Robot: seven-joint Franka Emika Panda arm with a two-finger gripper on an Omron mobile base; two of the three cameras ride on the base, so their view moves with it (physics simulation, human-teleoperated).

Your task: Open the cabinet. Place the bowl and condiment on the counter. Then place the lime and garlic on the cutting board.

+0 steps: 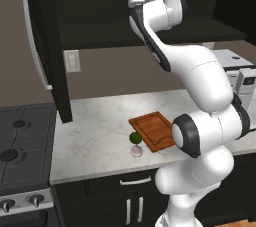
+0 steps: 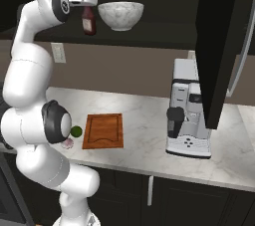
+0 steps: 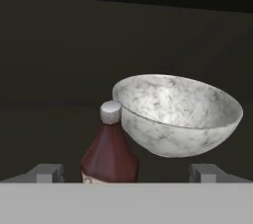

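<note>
The gripper (image 3: pixel 126 171) stands spread wide with nothing between its fingers (image 3: pixel 47 172), the two tips framing the condiment (image 3: pixel 109 156) low in the hand view. My reading is that the jaws are lined up to straddle the bottle, since it sits between them and slightly toward one side; it is not yet gripped.

Just beside the bottle, and apparently touching its cap, is the bowl (image 3: pixel 178 114), upright and sitting flat (whether it touches the bottle or only overlaps it from this angle, I cannot tell). Both stand on the shelf of the opened cabinet (image 2: pixel 219 46), near the shelf's front edge, the bottle on the arm's side of the bowl in the right base view. The door hangs swung out, so the first step looks done.

Down on the counter (image 2: pixel 149 130), the cutting board (image 2: pixel 103 130) lies toward the front edge. The lime (image 1: pixel 135 137) and garlic (image 1: pixel 136 151) rest off the board, at its corner nearest the stove (image 1: pixel 22 146), awaiting their turn.

A close squeeze could nudge the bowl.
</note>
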